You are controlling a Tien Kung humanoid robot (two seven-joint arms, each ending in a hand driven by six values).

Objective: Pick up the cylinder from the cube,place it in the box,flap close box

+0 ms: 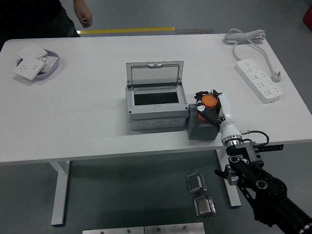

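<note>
Fingers (204, 113) of the right hand (210, 108) curl around the orange cylinder (209, 101) atop the grey cube (200, 129), lower right of centre. Judged light, rigid and smooth: grip the side wall. Box (155, 105), just left, stands lid-up. White table (87, 117); power strip (259, 79) upper right; person (82, 12) upper left.

No readable text, labels, brands or numbers anywhere, grey box (155, 101) unmarked as far as can be told, power strip (259, 79) and white plates in the dish (38, 65) too small to show any print
</note>
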